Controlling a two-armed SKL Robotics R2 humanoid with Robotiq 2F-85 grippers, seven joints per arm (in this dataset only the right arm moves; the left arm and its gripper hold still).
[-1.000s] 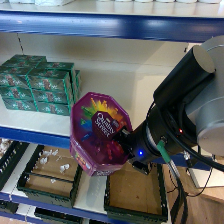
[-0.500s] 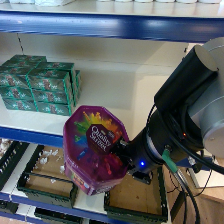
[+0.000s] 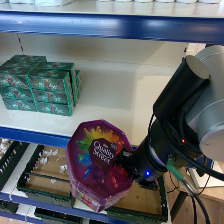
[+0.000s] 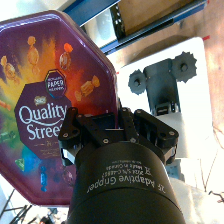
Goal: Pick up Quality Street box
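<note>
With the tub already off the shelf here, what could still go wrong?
The Quality Street box hangs in the air, tilted, held only at one edge by the right gripper, so it may slip or swing. It sits in front of the blue shelf edge and above the black crates; a careless move could knock either.

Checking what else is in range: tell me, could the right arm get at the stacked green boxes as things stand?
Probably not: the right gripper is shut on the Quality Street box, held off the shelf. The green boxes sit unobstructed, but the gripper is occupied.
</note>
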